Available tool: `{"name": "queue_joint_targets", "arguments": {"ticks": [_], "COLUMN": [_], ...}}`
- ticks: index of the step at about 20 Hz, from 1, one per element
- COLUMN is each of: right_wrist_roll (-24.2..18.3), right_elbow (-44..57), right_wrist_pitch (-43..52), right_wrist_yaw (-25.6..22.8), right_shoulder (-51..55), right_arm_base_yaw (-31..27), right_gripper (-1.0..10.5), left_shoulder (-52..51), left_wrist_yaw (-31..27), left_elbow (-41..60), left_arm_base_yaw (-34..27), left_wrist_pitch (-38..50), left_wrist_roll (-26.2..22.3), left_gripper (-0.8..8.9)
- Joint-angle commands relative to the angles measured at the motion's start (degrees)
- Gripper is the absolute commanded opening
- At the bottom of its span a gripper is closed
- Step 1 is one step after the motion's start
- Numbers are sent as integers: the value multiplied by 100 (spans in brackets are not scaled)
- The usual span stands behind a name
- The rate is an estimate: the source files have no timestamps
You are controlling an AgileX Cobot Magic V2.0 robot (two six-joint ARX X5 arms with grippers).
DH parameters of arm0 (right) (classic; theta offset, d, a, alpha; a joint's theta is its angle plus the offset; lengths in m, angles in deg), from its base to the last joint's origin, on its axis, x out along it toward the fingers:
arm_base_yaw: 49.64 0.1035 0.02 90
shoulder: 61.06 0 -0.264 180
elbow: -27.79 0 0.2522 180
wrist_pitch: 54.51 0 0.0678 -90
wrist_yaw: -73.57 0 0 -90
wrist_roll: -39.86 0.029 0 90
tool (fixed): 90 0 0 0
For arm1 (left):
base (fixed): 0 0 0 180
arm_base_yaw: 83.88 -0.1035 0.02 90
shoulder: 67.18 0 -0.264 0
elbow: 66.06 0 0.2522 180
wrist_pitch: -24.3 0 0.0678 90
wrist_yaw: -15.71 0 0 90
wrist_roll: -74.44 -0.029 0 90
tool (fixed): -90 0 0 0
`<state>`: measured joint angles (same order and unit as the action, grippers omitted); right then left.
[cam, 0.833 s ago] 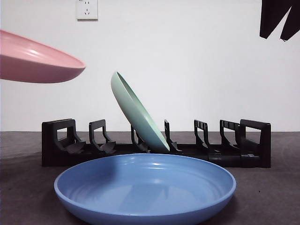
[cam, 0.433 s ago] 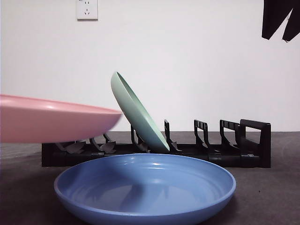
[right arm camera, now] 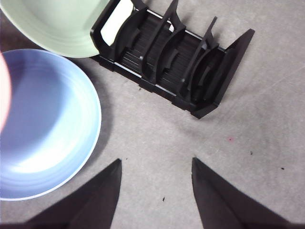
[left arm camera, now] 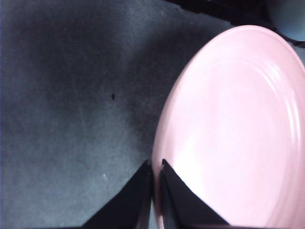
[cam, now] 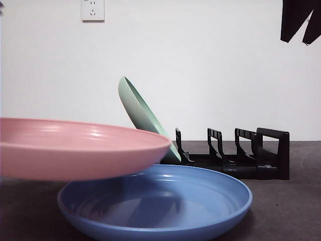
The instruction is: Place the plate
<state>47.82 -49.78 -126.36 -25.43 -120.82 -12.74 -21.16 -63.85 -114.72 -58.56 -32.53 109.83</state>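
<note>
White wall (cam: pixel 210 65) stood behind a dark grey table (cam: pixel 296 211), with a white outlet (cam: pixel 93 10) high on the wall — no readable writing on it.

Compared with a second before, the pink plate (cam: pixel 75 148) had dropped from high at the left to hang low and nearly level, its far edge overlapping the rim of the blue plate (cam: pixel 200 201) and now hiding the left half of the black rack (cam: pixel 251 155). Whether pink and blue touched could not be told. The blue plate lay flat on the table in front of the rack, unmoved. The green plate (cam: pixel 143 115) leaned tilted in a rack slot as before.

The left gripper (left arm camera: pixel 155 167) pinched the pink plate's rim (left arm camera: pixel 159 143) between its closed jaws — seen in the left wrist view, with grey table beneath.

The right gripper (right arm camera: pixel 156 164) waited high above the table, jaws spread apart and holding nothing, looking down on the rack, the blue plate and part of the green plate. In the front view it showed only as a black tip (cam: pixel 300 20) at the top right corner, about where it had been.
</note>
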Motion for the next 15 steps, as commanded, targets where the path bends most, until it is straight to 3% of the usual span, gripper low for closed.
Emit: {"name": "queue_joint_targets", "arguments": {"ticks": [1,15], "right_wrist_roll": [61,59], "right_elbow": [-46,-46], "right_wrist_pitch": [11,7], "right_wrist_yaw": [-4,-7], "right_shoulder": [-35,-35], "right_arm_base_yaw": [37,37], "right_gripper": [236,236], "left_shoulder": [310,1746], "left_wrist_yaw": [-107,-374], "left_elbow": [-17,-17], "left_arm_base_yaw": [273,1322], "left_wrist_pitch": [310,1917], "left_wrist_roll": [225,1080], "left_gripper": [9,9]}}
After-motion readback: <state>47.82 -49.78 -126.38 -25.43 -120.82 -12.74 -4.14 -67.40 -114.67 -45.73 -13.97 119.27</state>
